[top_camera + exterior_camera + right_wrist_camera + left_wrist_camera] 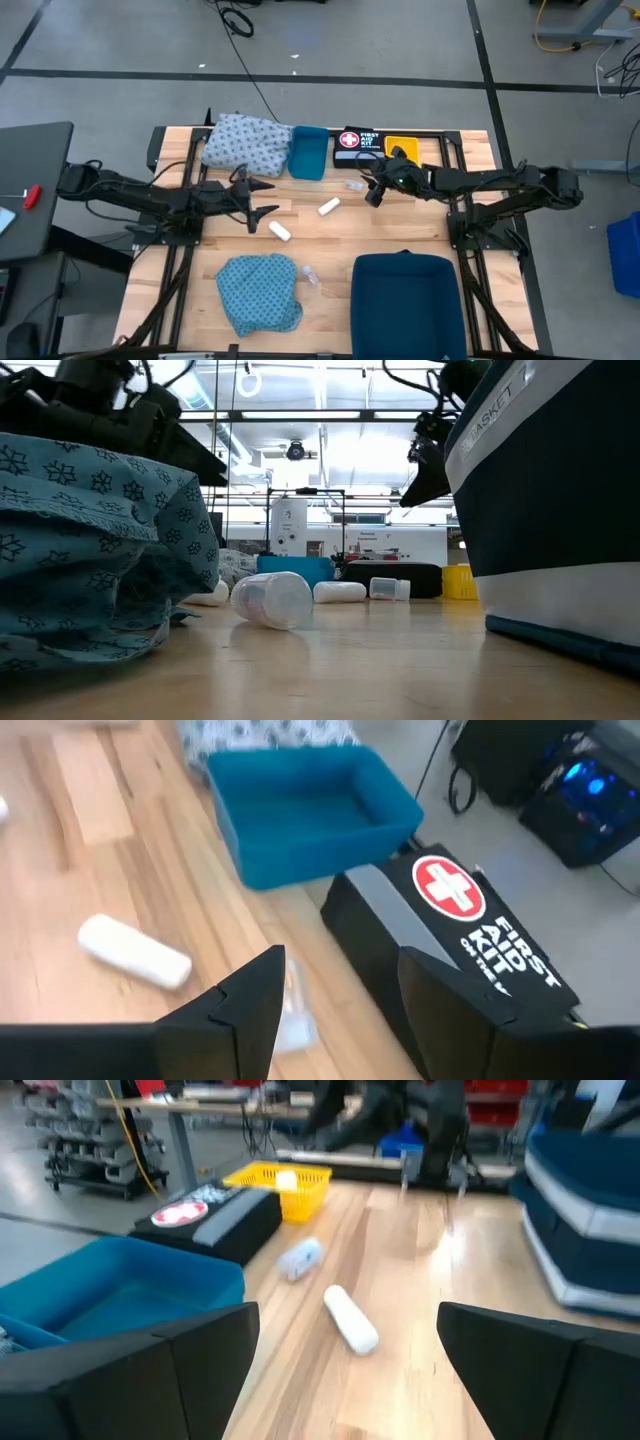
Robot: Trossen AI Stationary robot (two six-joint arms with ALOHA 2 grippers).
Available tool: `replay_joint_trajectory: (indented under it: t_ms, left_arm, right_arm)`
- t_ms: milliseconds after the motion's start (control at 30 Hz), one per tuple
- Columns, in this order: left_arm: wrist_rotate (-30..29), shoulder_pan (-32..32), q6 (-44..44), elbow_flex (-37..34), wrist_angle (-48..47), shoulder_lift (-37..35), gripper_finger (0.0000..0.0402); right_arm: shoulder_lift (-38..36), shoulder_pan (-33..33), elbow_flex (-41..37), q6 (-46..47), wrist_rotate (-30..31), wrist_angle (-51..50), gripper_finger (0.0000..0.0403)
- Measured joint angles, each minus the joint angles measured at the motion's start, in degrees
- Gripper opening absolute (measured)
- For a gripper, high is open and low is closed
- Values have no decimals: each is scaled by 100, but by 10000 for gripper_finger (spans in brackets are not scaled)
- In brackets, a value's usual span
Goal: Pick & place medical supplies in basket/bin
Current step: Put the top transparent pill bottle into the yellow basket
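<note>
- The right end effector (374, 194) hangs over a pale vial (353, 186) beside the first-aid box (357, 145), fingers parted narrowly and empty.
- It should straddle the vial squarely before dropping; a nudge would likely roll it.
- The left end effector (262, 197), spread wide and empty, moves near two white rolls (329, 206).

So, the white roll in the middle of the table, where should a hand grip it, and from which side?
Grip the roll at its middle, across its short width, coming straight down from above. It lies flat on the table, tilted diagonally, with bare wood on all sides, so the fingers should probably turn to close square across its long axis. The open left hand is near.
</note>
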Motion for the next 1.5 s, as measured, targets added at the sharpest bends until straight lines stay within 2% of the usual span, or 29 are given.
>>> replay_joint_trajectory:
  t_ms: [100,267,567,767,1000,1200,1333,1500]
  left_arm:
    - [-1,1,40,191,4,458,313]
    - [-4,4,88,470,23,1033,313]
    - [0,147,126,566,297,1473,313]
    - [283,272,79,564,301,1520,313]
    - [436,304,32,562,351,1520,313]
    - [434,304,35,562,353,1520,313]
    - [437,304,42,562,351,1520,313]
    - [438,304,45,560,344,1520,313]
  right_arm:
    - [193,-31,467,-121,-30,-711,204]
    - [712,-350,1284,-146,-593,-1903,204]
    - [1856,-537,2152,-337,-1911,-2380,204]
    - [2265,-318,2687,-435,-1896,-2895,204]
    - [2895,-679,3528,-664,-1850,-4185,214]
    - [3295,-926,4048,-662,-1876,-4498,228]
    - [3289,-900,4147,-813,-2032,-4471,227]
    - [3389,-882,4165,-471,-2250,-4522,243]
